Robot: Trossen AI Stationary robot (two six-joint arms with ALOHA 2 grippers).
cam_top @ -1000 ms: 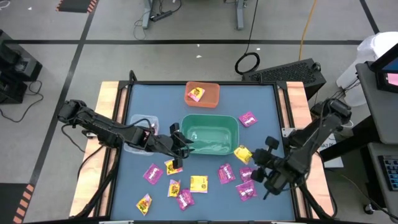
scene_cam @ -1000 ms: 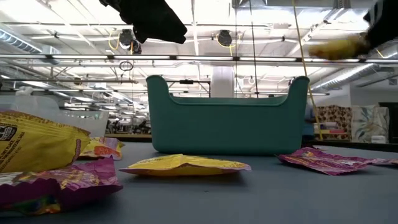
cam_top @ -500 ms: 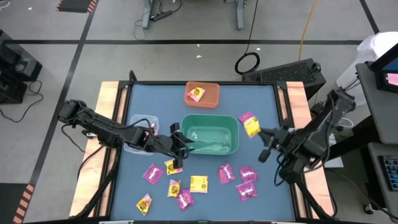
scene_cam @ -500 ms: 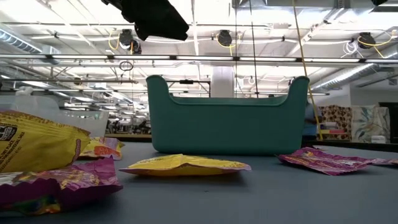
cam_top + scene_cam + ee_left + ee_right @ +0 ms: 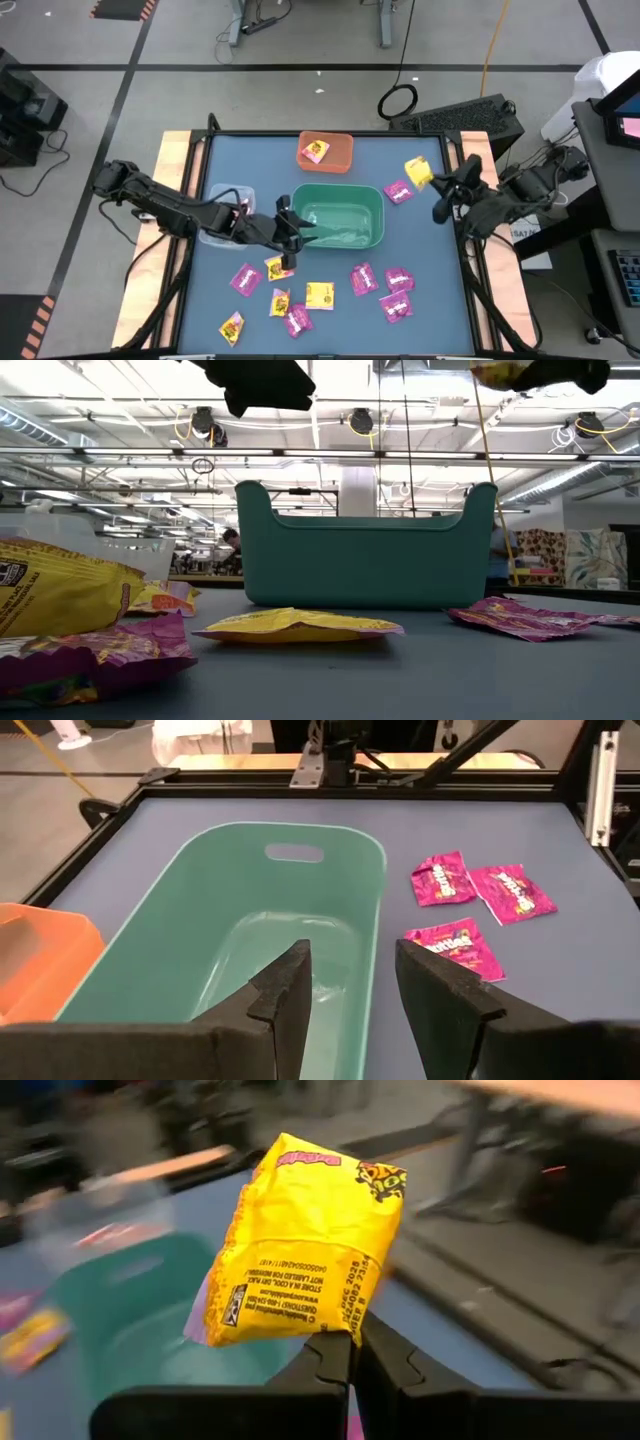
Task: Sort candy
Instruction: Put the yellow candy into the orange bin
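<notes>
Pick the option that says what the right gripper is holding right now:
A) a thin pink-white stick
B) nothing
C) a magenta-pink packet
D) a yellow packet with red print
D: in the right wrist view the right gripper is shut on the bottom edge of a yellow packet, and the high view shows that packet lifted near the table's right edge.

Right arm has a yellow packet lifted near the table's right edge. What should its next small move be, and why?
Probably carry it on toward the orange bin and hold off releasing. The right gripper is shut on the yellow square candy packet, held off the blue table beside a magenta packet, and that bin already holds a similar yellow packet.
</notes>
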